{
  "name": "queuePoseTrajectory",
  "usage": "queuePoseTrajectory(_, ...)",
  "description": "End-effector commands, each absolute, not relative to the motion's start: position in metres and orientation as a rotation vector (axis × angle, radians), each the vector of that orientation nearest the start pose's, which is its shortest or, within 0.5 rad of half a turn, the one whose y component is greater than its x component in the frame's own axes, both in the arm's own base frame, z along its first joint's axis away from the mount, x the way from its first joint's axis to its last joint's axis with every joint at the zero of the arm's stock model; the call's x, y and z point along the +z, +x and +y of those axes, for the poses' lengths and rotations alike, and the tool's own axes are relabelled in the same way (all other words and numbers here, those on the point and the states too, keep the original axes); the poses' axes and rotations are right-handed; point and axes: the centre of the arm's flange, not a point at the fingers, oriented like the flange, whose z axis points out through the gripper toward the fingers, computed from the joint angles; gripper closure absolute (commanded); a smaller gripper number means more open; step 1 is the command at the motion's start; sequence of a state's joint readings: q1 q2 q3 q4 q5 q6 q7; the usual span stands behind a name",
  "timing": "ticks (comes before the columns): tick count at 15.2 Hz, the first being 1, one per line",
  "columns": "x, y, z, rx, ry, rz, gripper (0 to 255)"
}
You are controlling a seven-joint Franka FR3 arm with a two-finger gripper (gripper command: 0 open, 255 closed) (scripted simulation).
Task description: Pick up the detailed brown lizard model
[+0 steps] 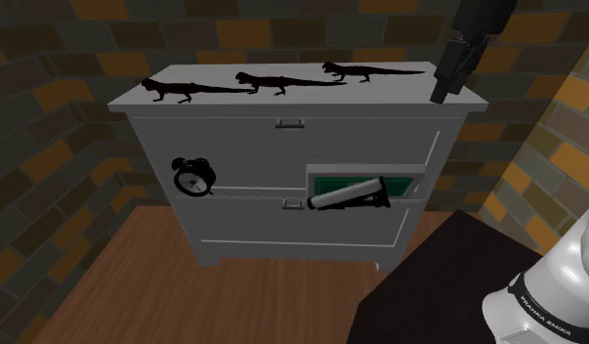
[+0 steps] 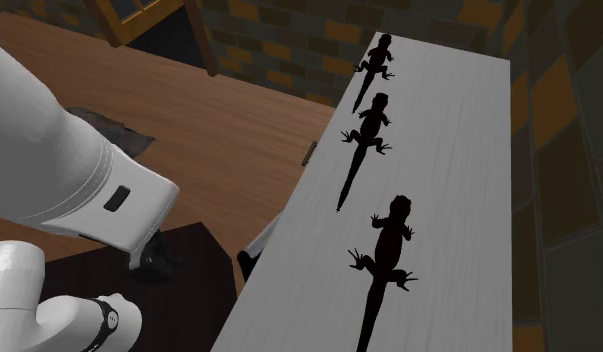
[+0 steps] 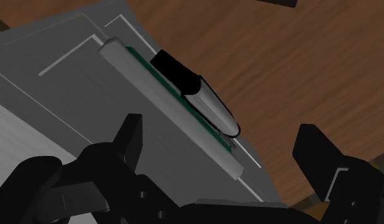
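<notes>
The pincer (image 1: 441, 90) holds nothing. Its two black fingers (image 3: 128, 137) stand wide apart with only air between them, so the pick-up has not started yet. Three lizard models lie in a row on top of the grey dresser (image 1: 282, 147). All three look black, so I cannot tell which one is the brown one. The nearest lizard (image 1: 365, 70) lies close to the pincer, the middle lizard (image 1: 273, 82) is farther off, and the far lizard (image 1: 180, 90) is well away at the other end. I think all the work is still left: move over the right lizard, come down, close on it and lift. Below the pincer a loose white and green object is in front of the dresser. A silver and black tube (image 1: 346, 196) is in front of it. The drawers are shut.
</notes>
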State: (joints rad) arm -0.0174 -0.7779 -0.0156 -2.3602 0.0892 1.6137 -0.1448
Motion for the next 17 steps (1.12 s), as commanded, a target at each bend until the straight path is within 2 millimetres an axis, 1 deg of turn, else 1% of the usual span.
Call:
queuePoseTrajectory(1,0.590,0.313,-0.003,-0.061,-3.039,-0.173,0)
queuePoseTrajectory(9,0.581,0.405,0.020,-0.164,-3.017,-0.249,0)
queuePoseTrajectory(17,0.579,0.497,0.047,-0.266,-2.990,-0.324,0)
